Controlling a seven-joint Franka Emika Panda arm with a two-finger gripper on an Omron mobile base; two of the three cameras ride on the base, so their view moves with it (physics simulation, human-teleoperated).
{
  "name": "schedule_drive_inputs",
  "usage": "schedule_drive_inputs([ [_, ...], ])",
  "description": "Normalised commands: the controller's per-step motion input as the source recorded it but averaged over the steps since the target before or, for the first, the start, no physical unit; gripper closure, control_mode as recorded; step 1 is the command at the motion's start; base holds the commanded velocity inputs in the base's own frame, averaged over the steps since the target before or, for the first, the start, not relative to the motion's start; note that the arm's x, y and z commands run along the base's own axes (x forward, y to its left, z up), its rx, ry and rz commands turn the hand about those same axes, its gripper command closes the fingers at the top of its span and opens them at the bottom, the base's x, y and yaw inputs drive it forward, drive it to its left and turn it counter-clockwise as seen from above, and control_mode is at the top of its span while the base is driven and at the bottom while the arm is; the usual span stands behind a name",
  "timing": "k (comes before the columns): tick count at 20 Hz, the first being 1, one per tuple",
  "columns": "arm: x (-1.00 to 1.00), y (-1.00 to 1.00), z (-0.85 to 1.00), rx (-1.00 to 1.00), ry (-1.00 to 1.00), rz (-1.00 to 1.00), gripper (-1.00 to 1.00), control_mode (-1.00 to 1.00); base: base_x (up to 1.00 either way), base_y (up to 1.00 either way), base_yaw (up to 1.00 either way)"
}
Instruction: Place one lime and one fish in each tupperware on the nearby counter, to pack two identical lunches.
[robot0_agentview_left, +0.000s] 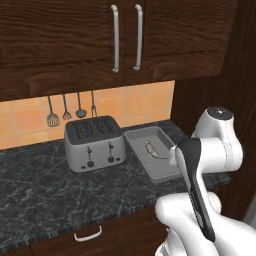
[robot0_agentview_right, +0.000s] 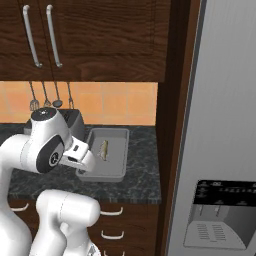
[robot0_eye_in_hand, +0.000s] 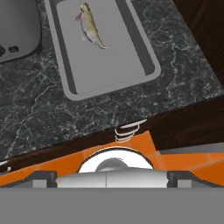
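Note:
One light-grey tupperware (robot0_agentview_left: 161, 169) (robot0_agentview_right: 116, 161) (robot0_eye_in_hand: 105, 65) lies on the dark marbled counter (robot0_agentview_left: 50, 190) just right of the toaster. A slim brownish fish (robot0_agentview_left: 155, 151) (robot0_agentview_right: 104, 149) (robot0_eye_in_hand: 91, 27) rests inside it, toward its far half. My gripper (robot0_eye_in_hand: 112, 176) hangs above the counter's front edge, on the near side of the tray and well short of the fish. It is closed, its fingertips (robot0_eye_in_hand: 42, 176) meeting with nothing between them. The lime is out of view.
A boxy silver toaster (robot0_agentview_left: 94, 142) (robot0_agentview_right: 75, 117) (robot0_eye_in_hand: 15, 26) stands close to the tray's left. A tall dark wood panel and a grey fridge (robot0_agentview_right: 220, 125) close off the right. Wall cabinets hang overhead; drawer handles (robot0_eye_in_hand: 127, 130) sit below the counter edge.

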Motion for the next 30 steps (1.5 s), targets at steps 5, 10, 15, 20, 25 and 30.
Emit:
schedule_drive_inputs([
  [5, -0.15, 0.03, -0.28, -0.01, 0.0, 0.01, -1.0, -1.0, 0.0, 0.0, 0.0],
  [10, -0.09, 0.0, -0.14, 0.0, 0.0, 0.0, -1.0, -1.0, 0.0, 0.0, 0.0],
  [15, -0.08, 0.0, -0.03, 0.0, 0.0, 0.0, -1.0, 1.0, -0.75, -0.2, 0.0],
  [20, 0.0, 0.0, 0.0, 0.0, 0.0, 0.0, -1.0, 1.0, -0.92, -0.77, 0.0],
  [25, 0.0, 0.0, 0.0, 0.0, 0.0, 0.0, -1.0, 1.0, -0.12, -1.0, 0.32],
  [30, 0.0, 0.0, 0.0, 0.0, 0.0, 0.0, -1.0, 1.0, -0.2, -1.0, 0.25],
])
